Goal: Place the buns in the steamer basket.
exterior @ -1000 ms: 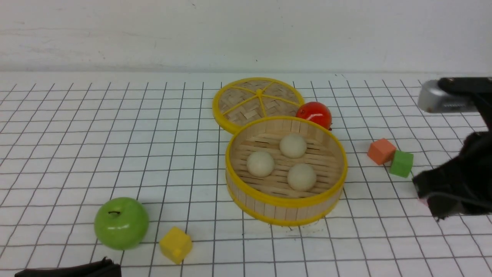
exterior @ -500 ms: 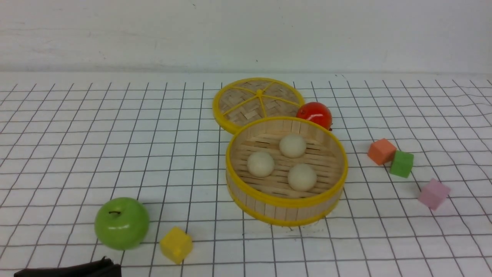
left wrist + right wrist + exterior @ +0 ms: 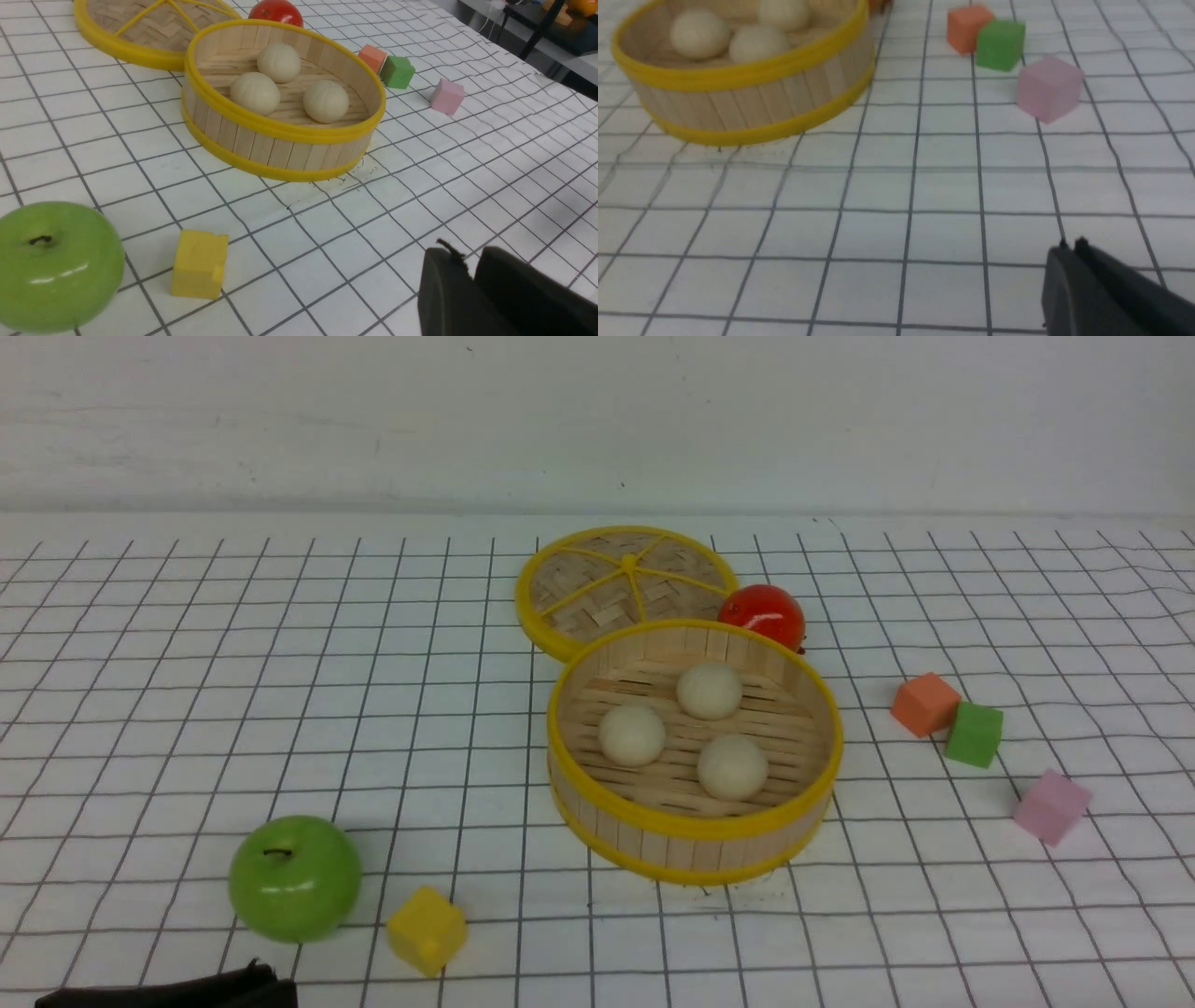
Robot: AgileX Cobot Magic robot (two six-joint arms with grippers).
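Note:
Three cream buns [image 3: 710,691] [image 3: 632,735] [image 3: 733,767] lie inside the round bamboo steamer basket [image 3: 691,840] at the table's middle. They also show in the left wrist view [image 3: 279,62] [image 3: 254,93] [image 3: 325,101] and the right wrist view [image 3: 699,32] [image 3: 757,44] [image 3: 783,14]. My left gripper [image 3: 469,261] is slightly open and empty, low at the near left; only a dark part of it [image 3: 168,989] shows in the front view. My right gripper [image 3: 1069,249] is shut and empty, near the table, out of the front view.
The flat woven lid [image 3: 627,583] lies behind the basket, a red tomato-like ball [image 3: 762,613] beside it. A green apple [image 3: 295,877] and yellow cube [image 3: 427,930] sit near left. Orange [image 3: 924,704], green [image 3: 974,734] and pink [image 3: 1052,805] cubes sit at right.
My right arm, which stood at the right edge over the pink cube a second ago, has drawn back out of the front view. The buns and basket have not moved.

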